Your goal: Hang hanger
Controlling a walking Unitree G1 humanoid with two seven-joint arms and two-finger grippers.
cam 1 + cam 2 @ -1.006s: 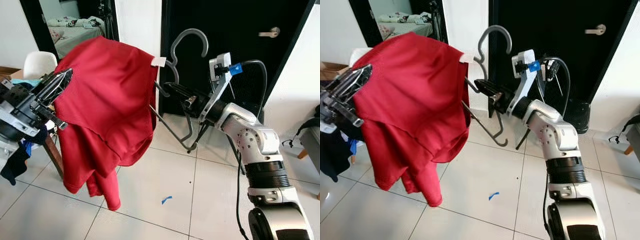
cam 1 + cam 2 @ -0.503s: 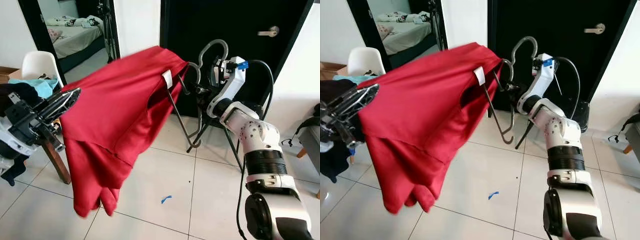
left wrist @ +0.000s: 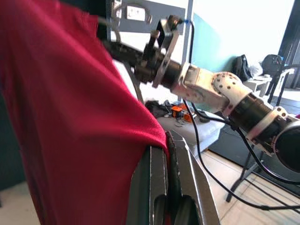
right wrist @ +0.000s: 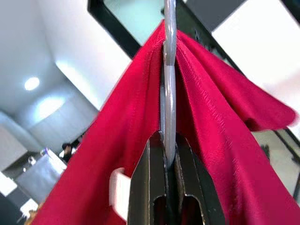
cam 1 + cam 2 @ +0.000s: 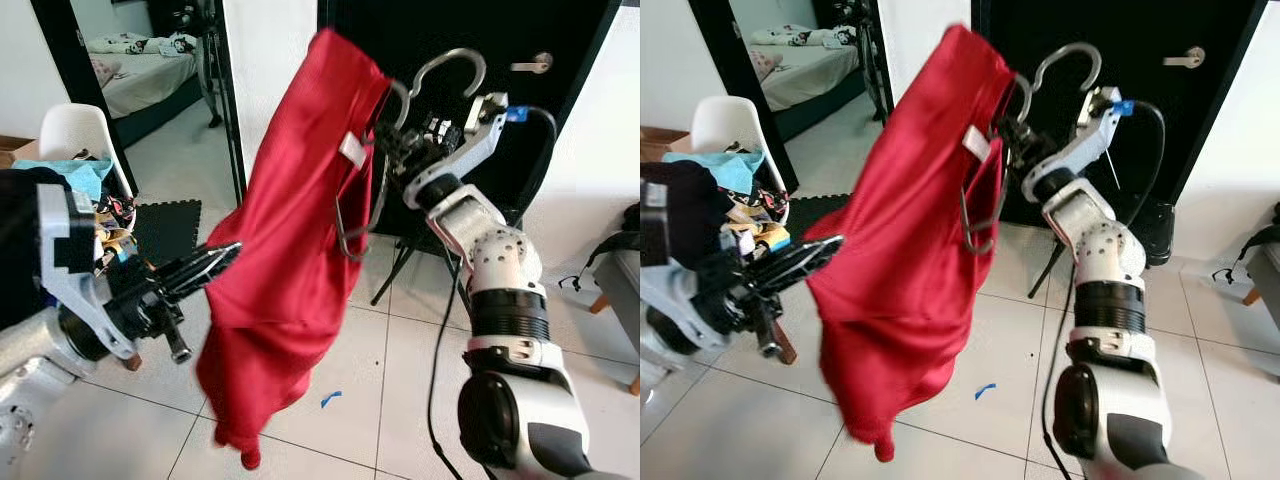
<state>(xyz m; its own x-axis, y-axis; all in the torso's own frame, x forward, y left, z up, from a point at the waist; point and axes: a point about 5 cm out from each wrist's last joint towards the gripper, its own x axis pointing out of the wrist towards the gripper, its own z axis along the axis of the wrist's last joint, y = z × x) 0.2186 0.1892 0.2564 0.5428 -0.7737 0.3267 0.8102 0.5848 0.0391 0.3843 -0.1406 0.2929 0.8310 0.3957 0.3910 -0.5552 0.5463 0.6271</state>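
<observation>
Right gripper clenched on hanger, shirt draped below. Left gripper pinching hem. Best kept level, hook upward.

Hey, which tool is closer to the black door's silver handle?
Right. The right tool, shut on the grey plastic hanger, is raised in front of the black door, near the silver door handle. The left tool pinches the red shirt lower, farther away.
</observation>
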